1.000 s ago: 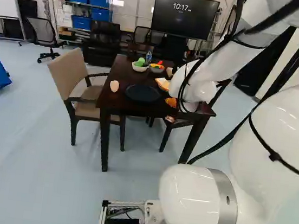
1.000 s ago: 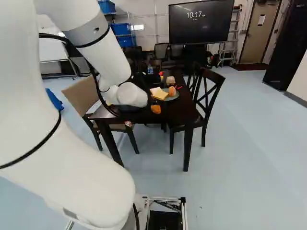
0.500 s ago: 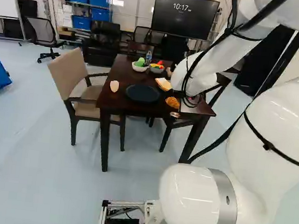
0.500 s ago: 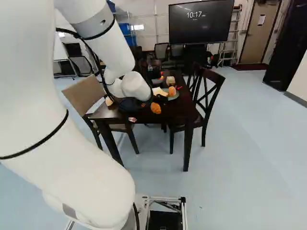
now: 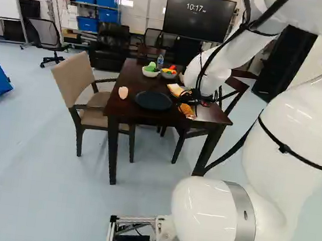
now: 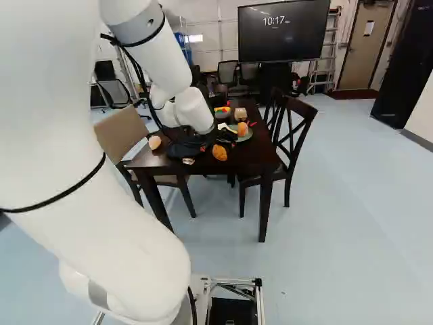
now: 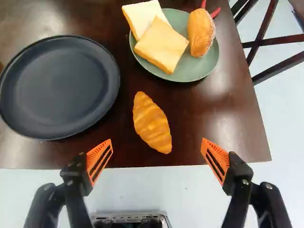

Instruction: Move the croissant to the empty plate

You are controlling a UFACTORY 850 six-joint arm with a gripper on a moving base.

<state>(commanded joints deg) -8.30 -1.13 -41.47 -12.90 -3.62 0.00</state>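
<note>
My gripper (image 6: 216,140) is open, its two orange pads (image 7: 99,162) standing wide apart at the edge of the dark table (image 7: 228,114) in the wrist view. The croissant (image 7: 152,122) lies on the tabletop, ahead of my finger gap, between the black plate (image 7: 59,88) and the green plate (image 7: 190,71), touching neither. The latter bears two bread slices (image 7: 164,45).

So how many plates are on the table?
2. The black plate is beside the croissant. The green plate is under the bread. The arm might hide another.
</note>
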